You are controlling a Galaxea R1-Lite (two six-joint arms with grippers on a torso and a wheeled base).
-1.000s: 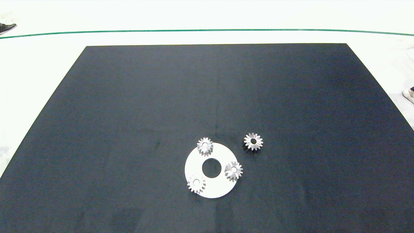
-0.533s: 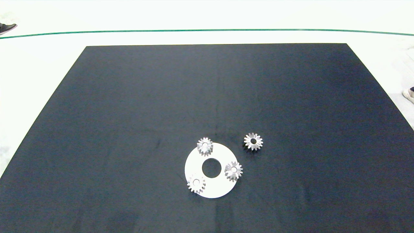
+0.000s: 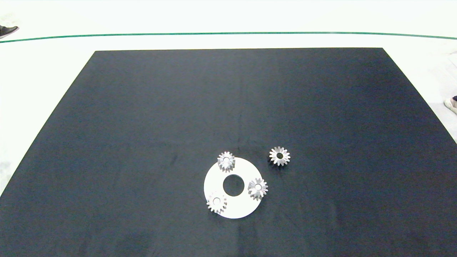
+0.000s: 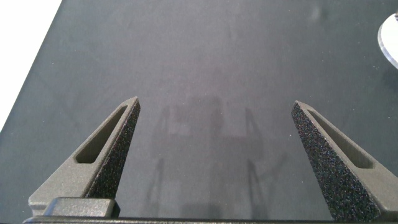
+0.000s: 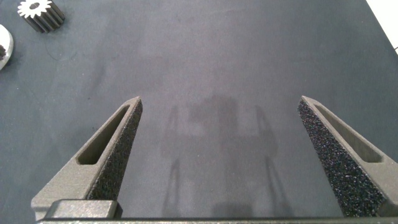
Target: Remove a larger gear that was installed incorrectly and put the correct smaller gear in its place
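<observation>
The larger gear (image 3: 279, 156), silver with a dark centre hole, lies on the black mat (image 3: 142, 125) just right of a white disc (image 3: 228, 210). In the right wrist view the larger gear (image 5: 40, 14) sits far off, beside the disc's edge (image 5: 2, 55). Three smaller gears with pale centres stand on the disc: one at its far edge (image 3: 226, 161), one at its right (image 3: 257, 188), one at its near left (image 3: 216, 202). My left gripper (image 4: 214, 102) and right gripper (image 5: 219, 99) are both open over bare mat, holding nothing. Neither arm shows in the head view.
The disc has a round hole (image 3: 233, 185) in its middle, and its rim (image 4: 392, 37) peeks into the left wrist view. White floor with a green line (image 3: 228, 34) surrounds the mat. A person's shoes show at the top left (image 3: 7, 31) and right edge (image 3: 451, 105).
</observation>
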